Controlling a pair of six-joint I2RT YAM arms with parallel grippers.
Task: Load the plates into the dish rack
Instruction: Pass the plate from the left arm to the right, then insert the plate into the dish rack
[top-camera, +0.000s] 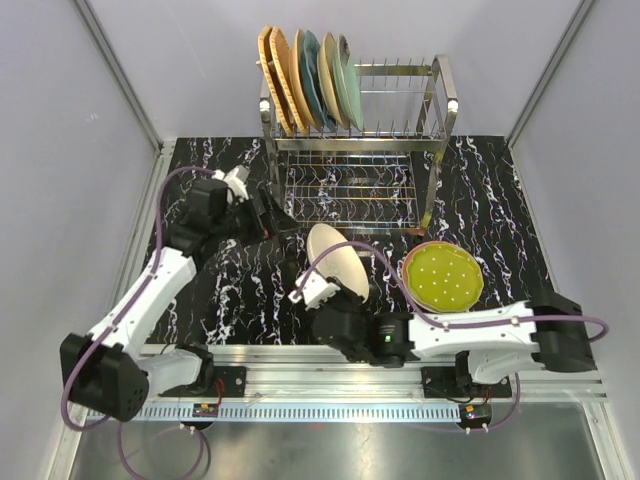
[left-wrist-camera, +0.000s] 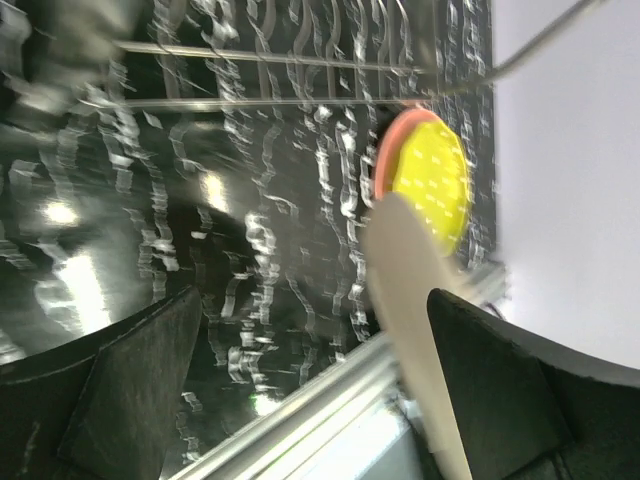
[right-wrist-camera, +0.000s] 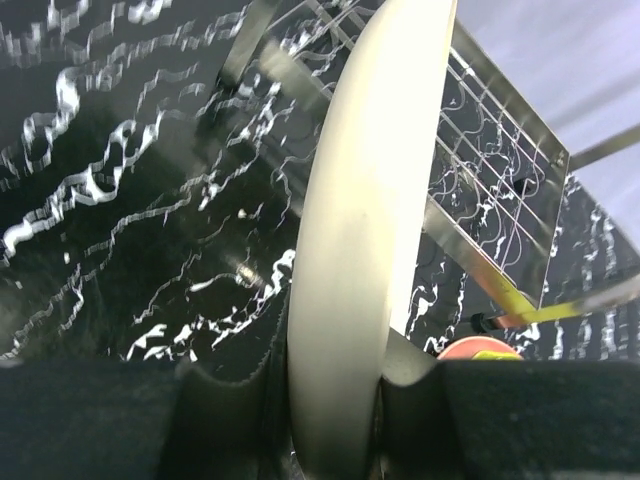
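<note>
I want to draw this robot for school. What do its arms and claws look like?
The left arm and right arm are white tubes with chunky black joints. A thin purple cable loops along each one. The left claw and right claw each have two flat black fingers.

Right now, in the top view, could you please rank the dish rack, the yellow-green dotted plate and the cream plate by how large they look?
1. dish rack, clearly largest.
2. yellow-green dotted plate, lying flat.
3. cream plate, held tilted in the right tool; it is foreshortened, so second and third are close.
</note>
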